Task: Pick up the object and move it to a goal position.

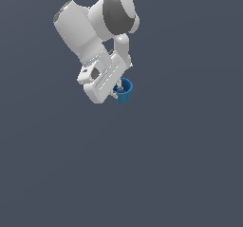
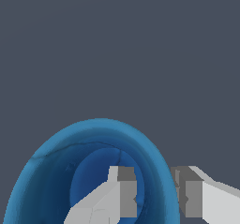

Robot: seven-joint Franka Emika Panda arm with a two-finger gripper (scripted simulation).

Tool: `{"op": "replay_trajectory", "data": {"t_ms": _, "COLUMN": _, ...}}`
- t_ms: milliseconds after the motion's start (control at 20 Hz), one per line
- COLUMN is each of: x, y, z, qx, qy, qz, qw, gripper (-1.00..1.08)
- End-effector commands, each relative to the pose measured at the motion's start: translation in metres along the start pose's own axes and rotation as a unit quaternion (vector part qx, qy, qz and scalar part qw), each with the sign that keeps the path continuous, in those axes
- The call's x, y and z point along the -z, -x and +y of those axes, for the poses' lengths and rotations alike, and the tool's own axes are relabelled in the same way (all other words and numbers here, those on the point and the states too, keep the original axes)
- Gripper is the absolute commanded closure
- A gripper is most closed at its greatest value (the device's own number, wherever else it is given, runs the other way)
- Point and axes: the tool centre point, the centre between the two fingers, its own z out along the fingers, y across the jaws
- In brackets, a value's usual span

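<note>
We see the white, smooth-shelled gripper (image 1: 115, 92) pinching the wall of the blue cup (image 1: 124, 91), a small hollow cylinder with a thin rim. In the wrist view, one grey-padded finger (image 2: 123, 195) sits inside the cup's (image 2: 51, 171) glossy rounded hollow and the other lies just outside its wall, jaws closed on the rim between them. The cup sits at the gripper's tip against a flat, featureless slate-grey background (image 1: 180, 164).
</note>
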Motion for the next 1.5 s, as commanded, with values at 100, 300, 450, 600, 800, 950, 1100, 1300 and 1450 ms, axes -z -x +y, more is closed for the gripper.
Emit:
{"op": "replay_trajectory", "data": {"t_ms": 100, "x": 0.019, "y": -0.014, "z": -0.021, "qx": 0.0, "qy": 0.001, "qz": 0.001, "qw": 1.0, "gripper": 1.08}}
{"op": "replay_trajectory", "data": {"t_ms": 300, "x": 0.035, "y": -0.025, "z": -0.038, "qx": 0.001, "qy": 0.001, "qz": 0.003, "qw": 1.0, "gripper": 1.08}}
{"op": "replay_trajectory", "data": {"t_ms": 450, "x": 0.048, "y": -0.034, "z": -0.05, "qx": 0.001, "qy": 0.002, "qz": 0.004, "qw": 1.0, "gripper": 1.08}}
{"op": "replay_trajectory", "data": {"t_ms": 600, "x": 0.06, "y": -0.042, "z": -0.063, "qx": 0.002, "qy": 0.002, "qz": 0.005, "qw": 1.0, "gripper": 1.08}}
{"op": "replay_trajectory", "data": {"t_ms": 800, "x": 0.075, "y": -0.052, "z": -0.077, "qx": 0.002, "qy": 0.002, "qz": 0.006, "qw": 1.0, "gripper": 1.08}}
{"op": "replay_trajectory", "data": {"t_ms": 950, "x": 0.085, "y": -0.058, "z": -0.087, "qx": 0.003, "qy": 0.002, "qz": 0.007, "qw": 1.0, "gripper": 1.08}}
{"op": "replay_trajectory", "data": {"t_ms": 1100, "x": 0.093, "y": -0.064, "z": -0.095, "qx": 0.003, "qy": 0.002, "qz": 0.007, "qw": 1.0, "gripper": 1.08}}
{"op": "replay_trajectory", "data": {"t_ms": 1300, "x": 0.1, "y": -0.068, "z": -0.102, "qx": 0.002, "qy": 0.002, "qz": 0.007, "qw": 1.0, "gripper": 1.08}}
{"op": "replay_trajectory", "data": {"t_ms": 1450, "x": 0.103, "y": -0.069, "z": -0.103, "qx": 0.002, "qy": 0.002, "qz": 0.007, "qw": 1.0, "gripper": 1.08}}
